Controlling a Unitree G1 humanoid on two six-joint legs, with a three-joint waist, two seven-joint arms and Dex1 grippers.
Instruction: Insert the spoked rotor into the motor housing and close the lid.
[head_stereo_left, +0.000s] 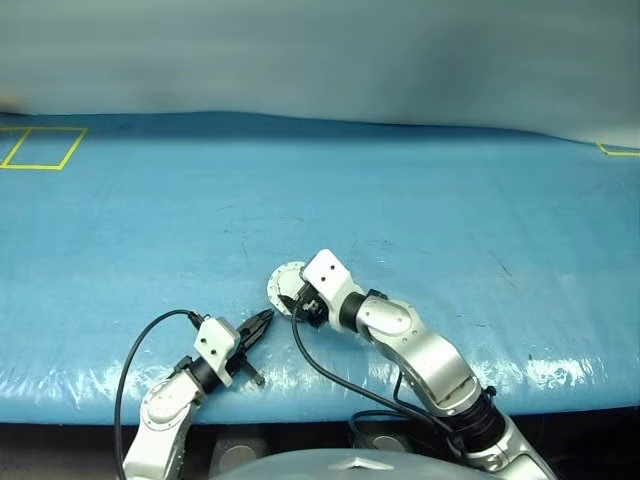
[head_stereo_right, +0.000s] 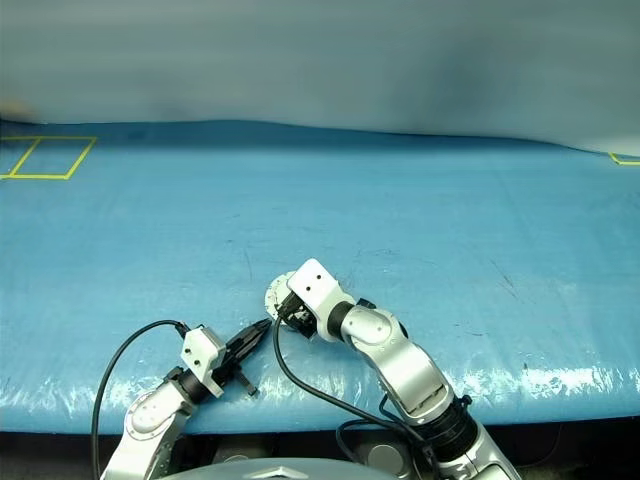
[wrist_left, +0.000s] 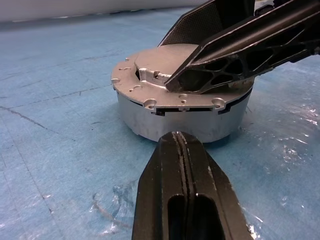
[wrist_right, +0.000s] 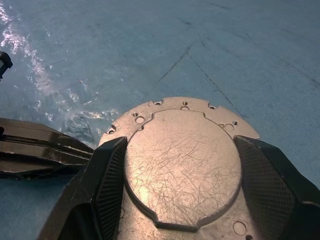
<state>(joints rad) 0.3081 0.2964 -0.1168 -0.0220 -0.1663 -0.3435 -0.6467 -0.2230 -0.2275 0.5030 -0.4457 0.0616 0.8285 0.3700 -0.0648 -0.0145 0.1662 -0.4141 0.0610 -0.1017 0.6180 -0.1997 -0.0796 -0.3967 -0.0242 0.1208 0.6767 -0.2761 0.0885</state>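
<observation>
While lid (wrist_right: 182, 165) shut, right hand (wrist_right: 180, 200) straddles it, seemingly touching.

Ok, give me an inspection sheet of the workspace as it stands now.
Surface: blue table cover, scuffed, glossy wrinkles at the near edge.
Job's things: motor housing sits flat, lid closed on top; spoked rotor nothing seen.
Clutter: nothing seen.
Grippers: left gripper shut, tip beside the housing wall; right gripper has its fingers straddling the lid's raised centre.
Cables: black cable loops over the left arm; another hangs by the right.
Surroundings: yellow tape outline far left, tape corner far right.
</observation>
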